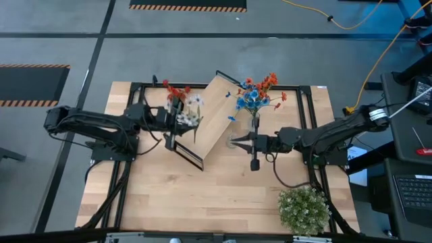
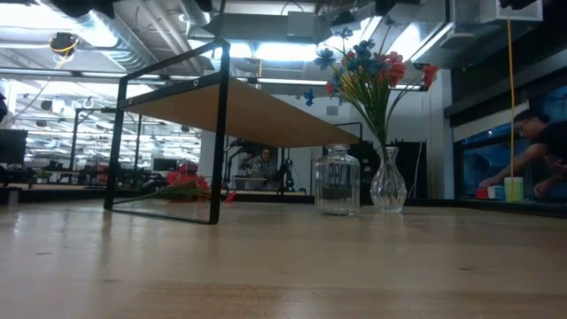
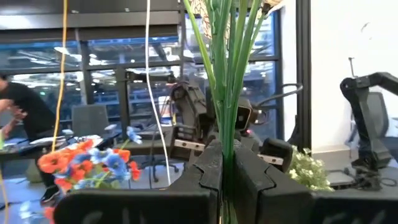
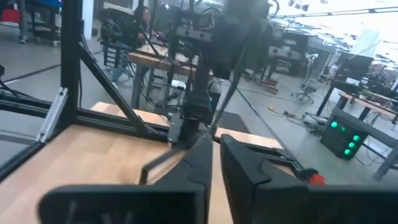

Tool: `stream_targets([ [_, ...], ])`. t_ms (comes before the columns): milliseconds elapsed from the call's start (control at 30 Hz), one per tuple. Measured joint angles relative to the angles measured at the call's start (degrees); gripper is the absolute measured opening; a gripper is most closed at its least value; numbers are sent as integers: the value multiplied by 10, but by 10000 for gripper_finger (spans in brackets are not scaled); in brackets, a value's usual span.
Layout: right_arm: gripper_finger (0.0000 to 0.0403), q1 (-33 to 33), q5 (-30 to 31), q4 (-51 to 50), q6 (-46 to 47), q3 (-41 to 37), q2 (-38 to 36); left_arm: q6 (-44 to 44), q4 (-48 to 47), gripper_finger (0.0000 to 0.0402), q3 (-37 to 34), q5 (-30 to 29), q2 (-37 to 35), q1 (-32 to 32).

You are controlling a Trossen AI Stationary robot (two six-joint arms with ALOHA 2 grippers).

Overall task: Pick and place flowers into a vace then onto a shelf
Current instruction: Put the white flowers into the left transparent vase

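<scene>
The left fingers [image 3: 227, 180], clamped shut on upright thin green flower stems [image 3: 225, 74], hold that white sprig [image 1: 183, 101] above the tilted light-wood shelf [image 1: 214, 118], well left of the clear glass vase [image 2: 387, 182] of blue-and-red flowers, beside which the right fingers [image 1: 235, 142] stand barely parted, empty.

Overhead down-view, level tabletop view, two wrist views; shelf [image 1: 219, 115] shared by high and low.

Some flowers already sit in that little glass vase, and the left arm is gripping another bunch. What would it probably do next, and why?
Probably carry its bunch across toward the vase. The left gripper is shut on a bundle of green stems, held up over the shelf, while the vase with red and blue flowers stands to the right. The right gripper sits near it, holding nothing.
</scene>
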Motion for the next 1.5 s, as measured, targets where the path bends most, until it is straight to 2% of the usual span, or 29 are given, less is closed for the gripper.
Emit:
stream_targets([
  [300, 93, 10, 1, -91, 1, 129, 87, 40, -10, 13, 53, 17, 76, -33],
  [533, 127, 9, 45, -93, -15, 197, 133, 56, -7, 13, 73, 17, 95, -70],
  [967, 180, 6, 45, -25, -15, 212, 176, 84, 3, 13, 74, -33, 92, -89],
  [1133, 183, -6, 38, 26, -22, 212, 197, 93, 8, 13, 74, -32, 92, -90],
  [1300, 183, -19, 31, 31, 1, 212, 199, 93, 12, 13, 74, -33, 92, -90],
  [1433, 181, -25, -17, 39, 17, 212, 199, 102, 13, 13, 74, -32, 92, -90],
  [1500, 177, -26, -23, 39, 17, 212, 199, 103, 13, 13, 74, -31, 92, -90],
])
